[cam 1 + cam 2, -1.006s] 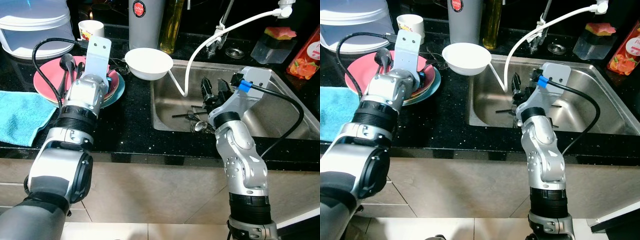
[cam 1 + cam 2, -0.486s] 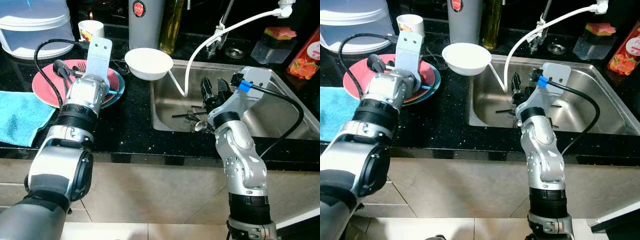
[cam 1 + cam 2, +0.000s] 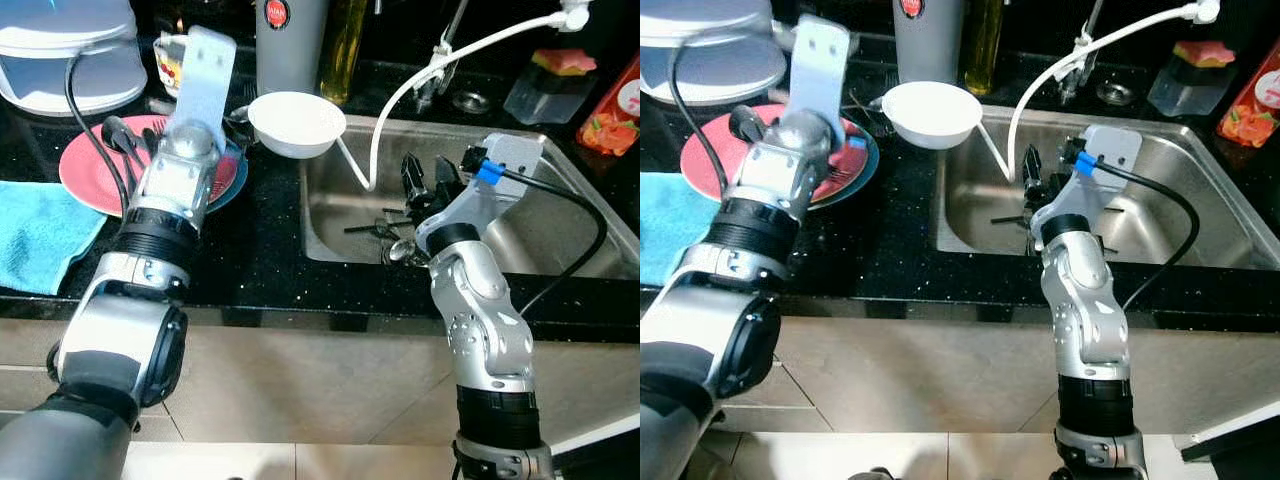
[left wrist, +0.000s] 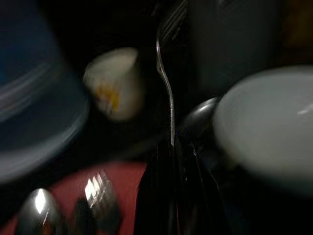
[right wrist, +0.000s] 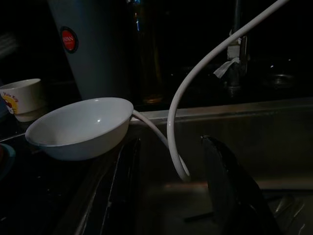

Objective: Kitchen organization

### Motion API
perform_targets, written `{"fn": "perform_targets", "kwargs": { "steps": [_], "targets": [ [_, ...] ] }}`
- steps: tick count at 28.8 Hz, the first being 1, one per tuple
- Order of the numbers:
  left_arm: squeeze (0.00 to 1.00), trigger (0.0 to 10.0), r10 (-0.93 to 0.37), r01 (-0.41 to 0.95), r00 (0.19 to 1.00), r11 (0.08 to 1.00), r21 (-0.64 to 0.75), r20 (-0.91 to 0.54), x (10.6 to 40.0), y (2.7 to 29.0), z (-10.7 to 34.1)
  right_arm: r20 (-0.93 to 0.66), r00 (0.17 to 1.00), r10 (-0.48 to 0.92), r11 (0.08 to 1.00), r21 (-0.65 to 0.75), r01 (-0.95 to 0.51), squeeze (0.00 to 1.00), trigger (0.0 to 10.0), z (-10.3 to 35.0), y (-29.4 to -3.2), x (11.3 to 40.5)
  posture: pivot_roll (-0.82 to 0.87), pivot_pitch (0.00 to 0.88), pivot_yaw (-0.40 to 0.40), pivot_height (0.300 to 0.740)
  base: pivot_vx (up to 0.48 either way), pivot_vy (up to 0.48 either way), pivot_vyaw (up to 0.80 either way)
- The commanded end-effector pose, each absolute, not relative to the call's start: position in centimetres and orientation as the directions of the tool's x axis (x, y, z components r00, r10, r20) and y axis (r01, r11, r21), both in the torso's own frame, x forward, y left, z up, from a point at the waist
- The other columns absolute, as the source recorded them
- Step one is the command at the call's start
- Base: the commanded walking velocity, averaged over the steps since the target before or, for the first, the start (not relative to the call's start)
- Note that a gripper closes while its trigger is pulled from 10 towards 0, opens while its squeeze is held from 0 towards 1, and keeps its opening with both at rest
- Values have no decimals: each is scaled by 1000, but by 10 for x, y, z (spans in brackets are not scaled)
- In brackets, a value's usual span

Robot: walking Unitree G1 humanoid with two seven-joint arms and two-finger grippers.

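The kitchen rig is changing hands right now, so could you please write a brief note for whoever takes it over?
Left gripper: shut on a fork, lifted above the pink plate, which holds a spoon and another fork.
Right gripper: open, empty, over the sink, high above the cutlery on its bottom.
White bowl sits on the sink's edge; blue towel on the counter.
Done: one fork picked up.
Left: place that fork and clear the sink cutlery, probably.

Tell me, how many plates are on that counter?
2, stacked left of the sink: a pink plate lying on a teal plate whose rim peeks out. The left arm covers part of the stack, so more may be hidden.
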State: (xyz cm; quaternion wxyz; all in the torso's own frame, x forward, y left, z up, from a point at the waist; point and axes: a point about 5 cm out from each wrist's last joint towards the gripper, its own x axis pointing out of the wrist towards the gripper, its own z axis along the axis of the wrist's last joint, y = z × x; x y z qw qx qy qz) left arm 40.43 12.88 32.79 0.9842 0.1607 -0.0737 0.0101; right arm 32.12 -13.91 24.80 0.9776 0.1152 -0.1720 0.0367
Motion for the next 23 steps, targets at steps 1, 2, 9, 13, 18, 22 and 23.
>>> {"fn": "perform_targets", "kwargs": {
  "steps": [1, 2, 9, 13, 18, 22, 23],
  "targets": [
    [0, 10000, -99, 43, 985, 933, 357, 142, 394, 111, 324, 343, 939, 24, 971, 217, -104, 0, 10000, 247, -143, 319, 215, 94, -85, 740, 0, 0, 0],
    [0, 10000, -119, 61, 983, 932, 357, 141, 389, 108, 323, 342, 939, 22, 971, 216, -101, 0, 10000, 247, -145, 319, 211, 97, -86, 740, 0, 0, 0],
    [0, 10000, -273, 169, 934, 905, 391, 229, 357, 93, 324, 340, 940, 20, 973, 211, -96, 0, 10000, 248, -148, 319, 213, 106, -93, 740, 0, 0, 0],
    [0, 10000, -436, 339, 882, 851, 400, 180, 333, 78, 310, 335, 942, 26, 972, 212, -102, 0, 10000, 246, -145, 319, 210, 107, -95, 740, 0, 0, 0],
    [0, 10000, -590, 486, 786, 774, 405, 185, 313, 64, 309, 333, 943, 29, 972, 212, -105, 0, 10000, 246, -145, 319, 209, 105, -96, 740, 0, 0, 0],
    [0, 10000, -675, 606, 731, 709, 361, 99, 307, 55, 297, 334, 942, 30, 972, 210, -105, 0, 10000, 246, -145, 319, 204, 94, -95, 740, 0, 0, 0],
    [0, 10000, -684, 626, 726, 698, 347, 68, 306, 55, 293, 335, 942, 29, 972, 210, -105, 0, 10000, 246, -145, 319, 202, 93, -95, 740, 0, 0, 0]
  ]
}}
